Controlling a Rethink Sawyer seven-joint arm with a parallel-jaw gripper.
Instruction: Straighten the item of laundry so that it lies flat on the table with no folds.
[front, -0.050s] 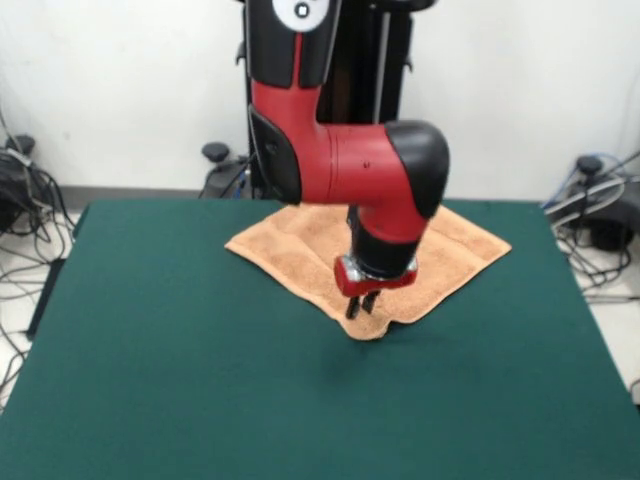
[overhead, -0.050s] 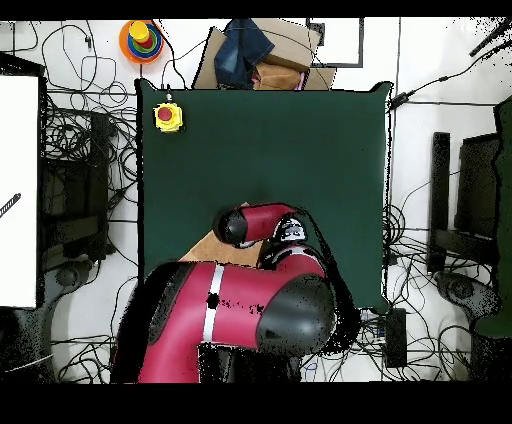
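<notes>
Where the arm (front, -0.050s: 345, 160) comes down over the green counter (front, -0.050s: 180, 380), the jaws (front, -0.050s: 361, 303) stand at the near corner of the towel (front, -0.050s: 290, 245), drawn close together with the tips touching or pinching the cloth there; whether they hold it firmly cannot be told. The towel lies toward the counter's far middle, turned like a diamond, mostly spread, with a small raised wrinkle at the near corner beside the jaws. In the overhead view the arm hides nearly all of the towel (overhead, -0.050s: 200, 247). A yellow box with a red button (overhead, -0.050s: 167, 117) sits at one counter corner.
</notes>
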